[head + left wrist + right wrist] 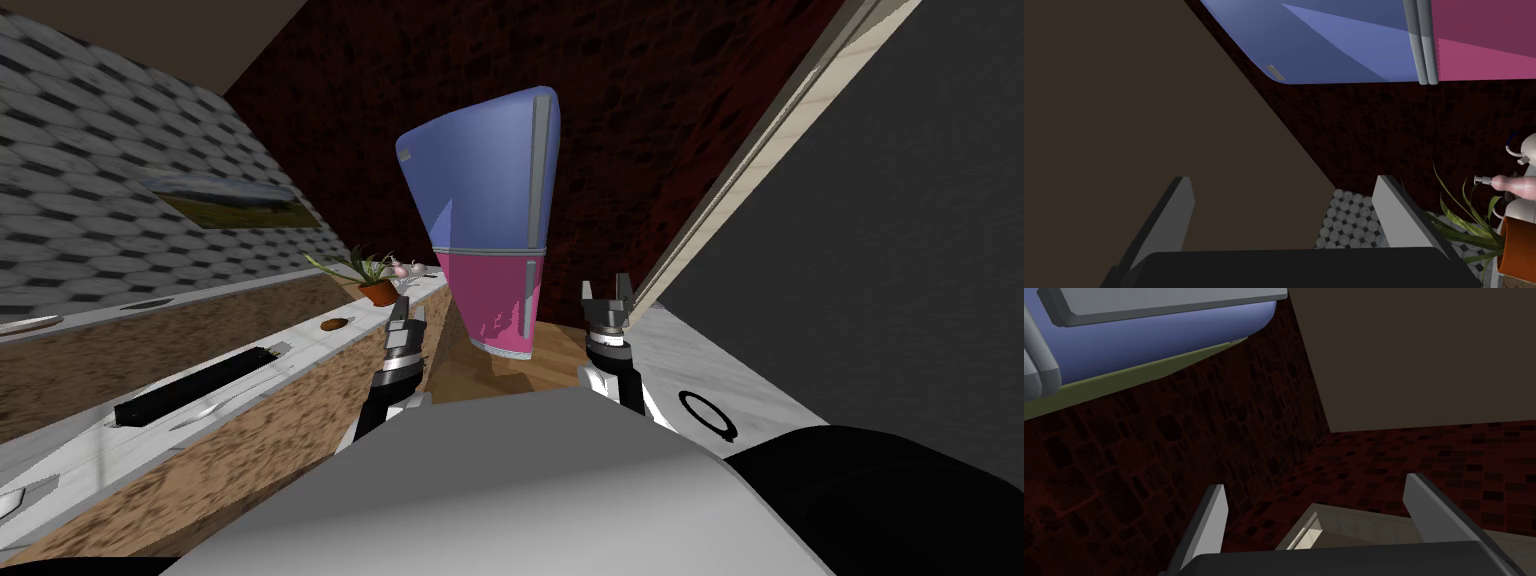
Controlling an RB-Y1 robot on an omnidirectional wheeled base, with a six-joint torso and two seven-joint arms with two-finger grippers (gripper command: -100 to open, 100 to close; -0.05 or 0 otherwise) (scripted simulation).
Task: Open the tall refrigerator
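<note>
Count, big to small: two counters; left counter [300, 348] has a marble top, a speckled brown front and one black rectangular recess [195, 385]; right counter [680, 360] has a marble top with one black ring [708, 412] on it. One refrigerator [490, 200], tall, straight ahead at the far end of the aisle between the counters, against a dark red-brown wall; two doors, blue upper and pink lower, both look shut; two grey handles, upper handle [541, 170] and lower handle [527, 297], both along the fridge's right edge. One framed picture [240, 205] on the tiled left wall; one potted plant [375, 280] at the far end of the left counter, near the fridge; one small brown item [333, 324] on that counter, nearer me than the plant.

Arms: both are raised in front of my chest, forearms running forward and grippers aimed up toward the fridge, well apart from it. Left gripper [408, 312] sits by the left counter's inner edge; its fingers [1179, 210] are spread wide with nothing between them. Right gripper [606, 292] sits by the right counter's inner edge; its fingers [1211, 518] are likewise spread and empty. Neither touches a handle.
</note>
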